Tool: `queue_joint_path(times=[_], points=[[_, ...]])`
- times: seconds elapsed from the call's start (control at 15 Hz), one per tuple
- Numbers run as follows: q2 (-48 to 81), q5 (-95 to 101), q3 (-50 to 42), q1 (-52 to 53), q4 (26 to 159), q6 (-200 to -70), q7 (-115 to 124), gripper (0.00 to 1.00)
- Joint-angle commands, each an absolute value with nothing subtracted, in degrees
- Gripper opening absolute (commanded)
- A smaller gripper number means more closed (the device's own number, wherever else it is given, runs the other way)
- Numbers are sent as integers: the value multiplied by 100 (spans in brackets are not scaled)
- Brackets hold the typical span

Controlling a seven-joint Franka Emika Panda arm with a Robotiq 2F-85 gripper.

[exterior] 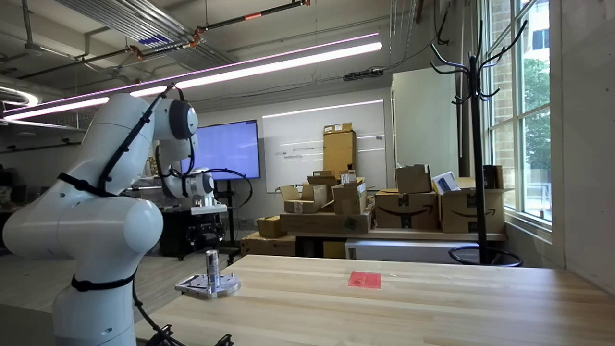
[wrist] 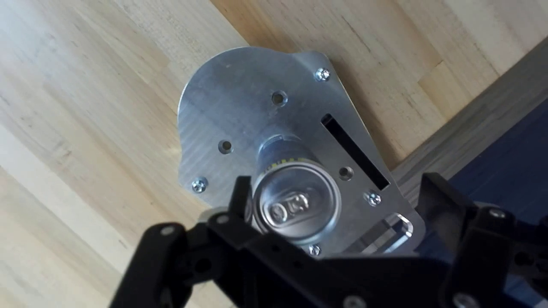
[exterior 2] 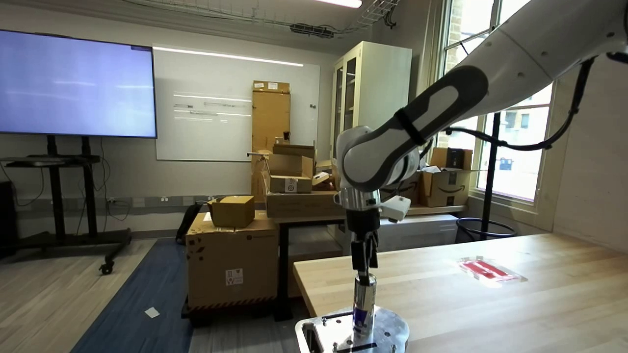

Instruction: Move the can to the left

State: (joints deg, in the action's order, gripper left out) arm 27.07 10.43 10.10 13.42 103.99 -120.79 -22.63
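Worktop (exterior: 432, 307) by a window (exterior: 536, 120); can (exterior 2: 364, 304) upright at a wide claw (wrist: 336, 188)

The can stands on a metal plate (wrist: 248, 98) at the worktop's edge, long axis vertical, one round end facing up. In the wrist view it lies between the claw's spread fingers (wrist: 239, 199), right next to one and well apart from the other; whether it touches the near one I cannot tell. Behind, cartons (exterior: 347, 201) are stacked; one has its flaps (exterior: 289, 193) raised, contents hidden, and a white-and-blue packet (exterior: 446, 183) sticks up from another's mouth.
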Motion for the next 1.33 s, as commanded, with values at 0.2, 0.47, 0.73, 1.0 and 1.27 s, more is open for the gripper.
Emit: queue_joint_path(times=[0.2, 0.47, 0.73, 1.0, 1.27], points=[[1205, 868, 840, 881, 11026, -11656, -2027, 100], [777, 543, 346, 276, 11025, -11458, -2132, 100], [558, 120, -78, -236, 11113, -11507, -2308, 100], [472, -185, -346, -517, 11373, -11598, -2381, 100], [629, -120, -425, -542, 11317, -11570, -2257, 100]])
